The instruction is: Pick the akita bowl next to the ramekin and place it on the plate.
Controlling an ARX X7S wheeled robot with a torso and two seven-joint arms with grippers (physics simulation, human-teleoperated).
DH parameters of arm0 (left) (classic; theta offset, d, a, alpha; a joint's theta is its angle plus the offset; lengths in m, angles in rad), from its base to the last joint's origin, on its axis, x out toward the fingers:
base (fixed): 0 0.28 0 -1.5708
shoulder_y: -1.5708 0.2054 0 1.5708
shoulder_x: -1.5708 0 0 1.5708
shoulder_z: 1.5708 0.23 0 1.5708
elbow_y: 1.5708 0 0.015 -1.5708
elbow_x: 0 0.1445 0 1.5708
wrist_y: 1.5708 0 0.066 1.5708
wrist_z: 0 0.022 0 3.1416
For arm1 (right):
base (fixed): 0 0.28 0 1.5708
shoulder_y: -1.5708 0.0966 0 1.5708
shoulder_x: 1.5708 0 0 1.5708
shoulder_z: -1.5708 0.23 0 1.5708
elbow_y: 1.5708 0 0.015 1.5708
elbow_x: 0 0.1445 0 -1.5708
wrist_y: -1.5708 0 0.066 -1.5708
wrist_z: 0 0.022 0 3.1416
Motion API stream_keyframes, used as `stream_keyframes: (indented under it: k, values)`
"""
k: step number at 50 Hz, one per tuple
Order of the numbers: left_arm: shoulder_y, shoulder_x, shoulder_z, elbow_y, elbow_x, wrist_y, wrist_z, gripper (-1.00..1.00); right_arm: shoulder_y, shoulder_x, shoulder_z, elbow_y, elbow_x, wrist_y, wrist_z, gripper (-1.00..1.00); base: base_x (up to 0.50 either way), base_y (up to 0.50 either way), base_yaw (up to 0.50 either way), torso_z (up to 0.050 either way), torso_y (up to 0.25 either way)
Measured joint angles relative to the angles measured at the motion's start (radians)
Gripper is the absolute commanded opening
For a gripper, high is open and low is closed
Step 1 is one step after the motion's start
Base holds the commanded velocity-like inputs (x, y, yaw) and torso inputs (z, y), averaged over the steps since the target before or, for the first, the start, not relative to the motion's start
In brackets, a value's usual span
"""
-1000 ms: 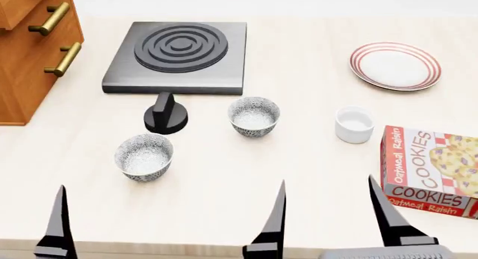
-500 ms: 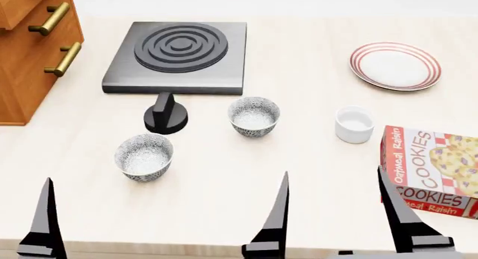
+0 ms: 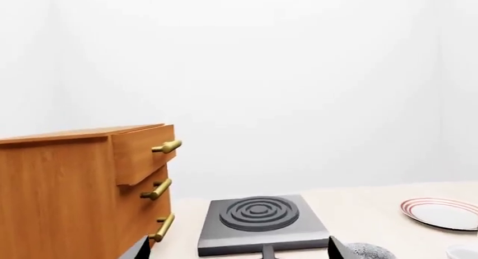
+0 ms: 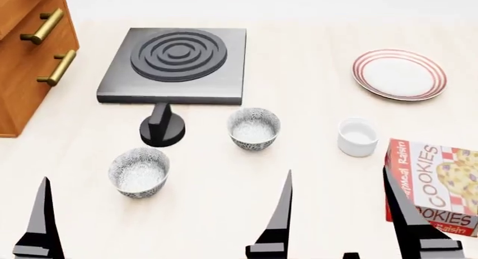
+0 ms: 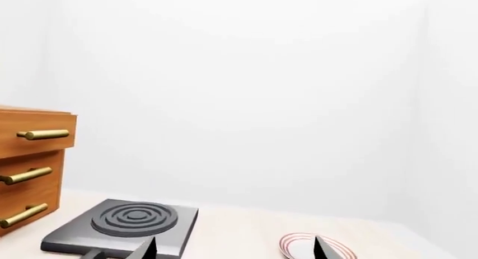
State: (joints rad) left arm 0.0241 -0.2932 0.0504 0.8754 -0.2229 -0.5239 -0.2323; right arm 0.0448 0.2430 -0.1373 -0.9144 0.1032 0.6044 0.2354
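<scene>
The akita bowl (image 4: 254,128) stands upright and empty on the counter (image 4: 314,175), in front of the hob (image 4: 173,65). The ramekin (image 4: 357,137) is near on its right, apart from it, and the black knob (image 4: 162,126) is on its left. A second patterned bowl (image 4: 139,172) sits nearer the robot, well away from the ramekin, so it is not the one wanted. The plate (image 4: 399,74) lies farther back on the right, bare, beyond the ramekin; a cookie box (image 4: 437,186) is just to the right of the ramekin.

Nothing is grasped yet, so the step in hand looks like the approach. The right gripper (image 4: 340,214) hangs low at the near edge, fingers spread wide and empty. Of the left gripper (image 3: 235,250) the head view shows one finger (image 4: 41,220), but its wrist view shows two tips set apart, so it reads as spread too.

Next, probably, the right arm must reach forward and come down over the akita bowl's rim without brushing the ramekin or knob
</scene>
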Motion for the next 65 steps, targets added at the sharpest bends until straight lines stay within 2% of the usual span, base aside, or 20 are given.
stream_keyframes:
  k: [53, 65]
  values:
    - [-0.008, -0.023, 0.014, -0.012, -0.015, 0.002, -0.037, 1.00, -0.013, 0.016, 0.004, 0.009, 0.043, -0.028, 0.023, 1.00, 0.50, 0.00, 0.00, 0.000, 0.000]
    - [-0.009, -0.028, 0.016, -0.014, -0.018, 0.001, -0.046, 1.00, -0.012, 0.020, -0.006, 0.010, 0.043, -0.020, 0.032, 1.00, 0.03, 0.00, 0.00, 0.000, 0.000]
